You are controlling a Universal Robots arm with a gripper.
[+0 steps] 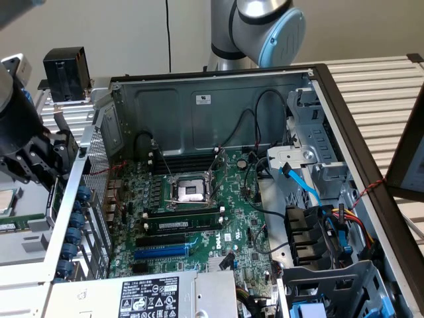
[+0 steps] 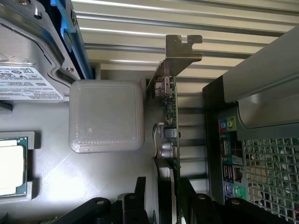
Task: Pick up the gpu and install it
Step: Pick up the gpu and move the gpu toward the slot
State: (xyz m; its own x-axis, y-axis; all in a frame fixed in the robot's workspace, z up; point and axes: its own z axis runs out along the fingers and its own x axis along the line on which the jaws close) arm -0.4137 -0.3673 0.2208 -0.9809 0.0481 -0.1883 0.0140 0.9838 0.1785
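Wrist view: gpu [image 2: 172,112] between grey block [image 2: 106,116] and computer case [image 2: 261,172].

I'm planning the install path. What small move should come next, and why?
Probably carry the gpu toward the exterior view's right, over the perforated rear wall: the gripper holds it edge-on outside that wall, while the blue slot lies inside.

Exterior above open case [image 1: 199,99]; wrist behind pincer [image 2: 162,183], outside.

The arm [image 1: 18,126] angles downward, jaws clamped in a grip.
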